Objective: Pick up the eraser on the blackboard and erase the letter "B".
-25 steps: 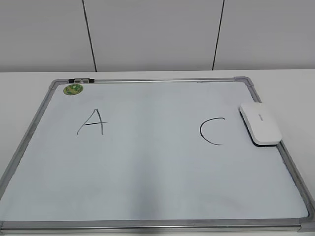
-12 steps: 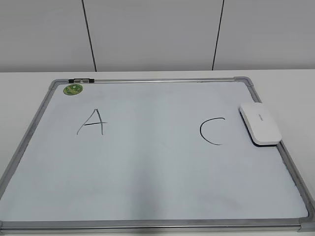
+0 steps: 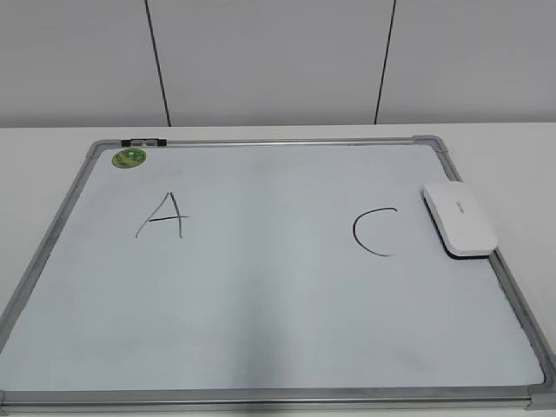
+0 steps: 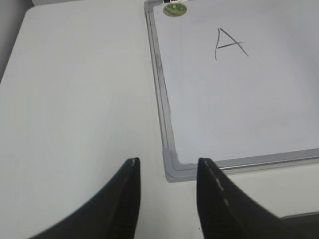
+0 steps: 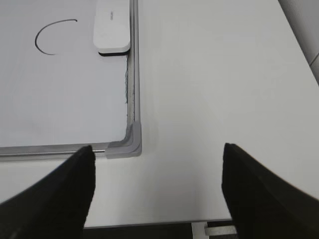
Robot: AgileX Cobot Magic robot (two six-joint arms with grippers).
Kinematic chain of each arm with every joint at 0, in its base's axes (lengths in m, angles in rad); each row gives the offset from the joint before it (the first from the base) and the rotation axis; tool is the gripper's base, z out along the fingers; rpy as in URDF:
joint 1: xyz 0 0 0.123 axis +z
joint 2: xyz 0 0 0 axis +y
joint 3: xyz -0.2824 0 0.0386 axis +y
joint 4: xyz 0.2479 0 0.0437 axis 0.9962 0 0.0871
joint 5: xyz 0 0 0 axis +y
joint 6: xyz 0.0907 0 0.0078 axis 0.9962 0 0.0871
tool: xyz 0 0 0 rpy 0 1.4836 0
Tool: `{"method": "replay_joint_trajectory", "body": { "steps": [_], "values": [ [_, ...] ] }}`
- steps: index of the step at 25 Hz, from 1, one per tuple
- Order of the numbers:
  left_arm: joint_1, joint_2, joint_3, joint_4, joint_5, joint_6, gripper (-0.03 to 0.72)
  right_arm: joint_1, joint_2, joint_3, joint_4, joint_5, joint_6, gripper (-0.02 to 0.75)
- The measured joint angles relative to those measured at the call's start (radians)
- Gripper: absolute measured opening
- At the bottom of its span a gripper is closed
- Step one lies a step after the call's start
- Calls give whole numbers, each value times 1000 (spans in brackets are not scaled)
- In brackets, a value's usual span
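Note:
The blackboard [image 3: 278, 287] is a white board in a grey frame, lying flat on the white table. The white eraser [image 3: 460, 218] rests on the board's right edge, beside the black "C" [image 3: 373, 233]; it also shows in the right wrist view [image 5: 112, 26]. A black "A" [image 3: 162, 216] stands at the left. No letter "B" shows between them. My left gripper [image 4: 167, 162] is open and empty over the board's near left corner [image 4: 174, 167]. My right gripper [image 5: 157, 148] is wide open and empty near the board's near right corner [image 5: 128, 142]. Neither gripper shows in the exterior view.
A small green round magnet [image 3: 129, 157] sits at the board's far left corner, next to a dark clip [image 3: 143, 141] on the frame. White table lies left [image 4: 75, 99] and right [image 5: 214, 84] of the board. A grey wall stands behind.

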Motion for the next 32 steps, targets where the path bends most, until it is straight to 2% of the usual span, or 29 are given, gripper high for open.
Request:
{"method": "replay_joint_trajectory", "body": {
  "steps": [5,32],
  "values": [
    [0,-44,0,1,6,0,267,0,-70,0,1,6,0,588],
    [0,-44,0,2,6,-1,262,0,-70,0,2,6,0,587]
  ]
}}
